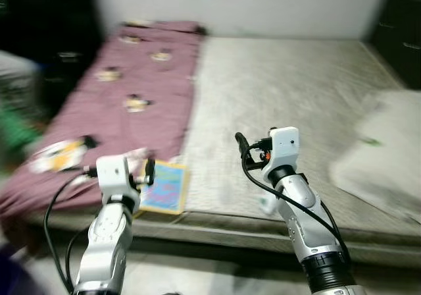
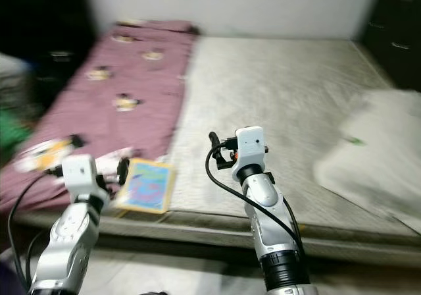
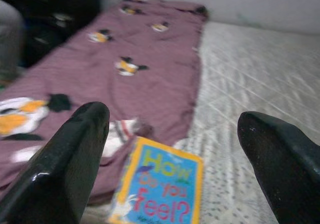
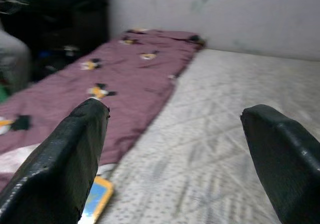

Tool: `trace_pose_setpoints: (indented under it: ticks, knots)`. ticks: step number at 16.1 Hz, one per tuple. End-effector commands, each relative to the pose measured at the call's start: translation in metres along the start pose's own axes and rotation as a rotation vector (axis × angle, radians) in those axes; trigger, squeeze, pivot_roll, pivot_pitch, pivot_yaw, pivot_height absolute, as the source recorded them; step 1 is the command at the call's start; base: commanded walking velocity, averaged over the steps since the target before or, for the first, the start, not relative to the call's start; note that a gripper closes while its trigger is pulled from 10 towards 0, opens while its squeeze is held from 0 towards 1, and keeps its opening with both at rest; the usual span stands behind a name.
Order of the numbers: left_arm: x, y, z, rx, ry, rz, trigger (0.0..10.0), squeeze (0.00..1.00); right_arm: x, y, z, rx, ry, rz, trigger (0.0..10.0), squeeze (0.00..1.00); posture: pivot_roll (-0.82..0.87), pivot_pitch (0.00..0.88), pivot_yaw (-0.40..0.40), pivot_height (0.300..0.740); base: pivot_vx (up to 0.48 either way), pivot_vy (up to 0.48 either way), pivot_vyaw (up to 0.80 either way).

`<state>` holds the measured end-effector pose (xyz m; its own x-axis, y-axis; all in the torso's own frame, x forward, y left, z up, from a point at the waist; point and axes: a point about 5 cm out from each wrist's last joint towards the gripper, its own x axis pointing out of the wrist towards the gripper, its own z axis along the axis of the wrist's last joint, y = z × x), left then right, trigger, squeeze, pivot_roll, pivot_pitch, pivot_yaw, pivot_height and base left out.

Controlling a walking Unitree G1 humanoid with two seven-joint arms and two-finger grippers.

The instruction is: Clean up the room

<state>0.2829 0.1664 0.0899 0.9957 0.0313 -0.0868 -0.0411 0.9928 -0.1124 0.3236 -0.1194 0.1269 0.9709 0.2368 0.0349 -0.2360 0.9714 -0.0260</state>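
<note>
A low bed [image 1: 283, 91] lies before the robot, its near edge running across the head views just beyond both raised arms. A maroon blanket [image 1: 125, 91] printed with small yellow-and-black figures covers the bed's left side, from the far left corner down to the near edge; the rest is bare grey quilted mattress, open and flat across the middle. At the near edge, where the blanket ends, a children's book [image 1: 163, 187] lies flat, its blue cover framed in yellow and lettered "How Do You Feel?", its near edge just short of the bed's edge. A pale pillow or bundle of bedding [image 1: 385, 150] lies toward the right edge, well apart from the book.

The left gripper [image 3: 172, 149] hovers just short of the near edge with its two black fingers [image 3: 60, 169] spread wide, the book lying between and beyond them, untouched. The right gripper [image 4: 175, 154] is held over the near edge toward the middle, fingers likewise spread wide over bare mattress and holding nothing.

A pale wall [image 1: 237, 5] closes the far side. Dark furniture stands at the far right and far left. The left margin of the head views is smeared by blur; grey and green shapes there cannot be identified.
</note>
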Motion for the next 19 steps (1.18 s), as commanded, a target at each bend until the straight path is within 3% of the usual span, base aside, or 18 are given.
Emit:
trace_pose_setpoints:
  ticks: [1,4,11,12,17,19]
  knots:
    - [-0.001,-0.003,-0.003,-0.004,0.010,-0.012,10.0,0.00,-0.001,-0.005,0.002,0.002,-0.014,-0.015,10.0,0.00,0.06,0.068,0.006,0.740,0.000,0.000,0.79]
    - [-0.004,-0.008,-0.006,-0.039,0.017,-0.038,10.0,0.00,-0.001,-0.016,-0.002,-0.032,0.016,-0.103,10.0,0.00,0.06,0.072,0.001,0.740,0.000,0.000,0.00]
    - [-0.004,-0.009,-0.005,-0.048,0.021,-0.058,10.0,0.00,-0.008,-0.019,-0.005,0.054,0.007,-0.124,10.0,0.00,0.06,0.078,0.001,0.740,0.000,0.000,0.00]
    - [-0.004,-0.010,-0.006,-0.053,0.023,-0.062,10.0,0.00,-0.007,-0.018,-0.009,0.091,0.032,-0.128,10.0,0.00,0.05,0.080,0.001,0.740,0.000,0.000,-0.80]
    - [-0.005,-0.011,-0.006,-0.059,0.022,-0.065,10.0,0.00,-0.007,-0.024,-0.009,0.082,0.039,-0.146,10.0,0.00,0.05,0.083,-0.001,0.740,0.000,0.000,-0.79]
    - [-0.005,-0.011,-0.005,-0.061,0.019,-0.072,10.0,0.00,-0.007,-0.023,-0.006,0.083,0.016,-0.136,10.0,0.00,0.05,0.086,0.000,0.740,0.000,0.000,0.00]
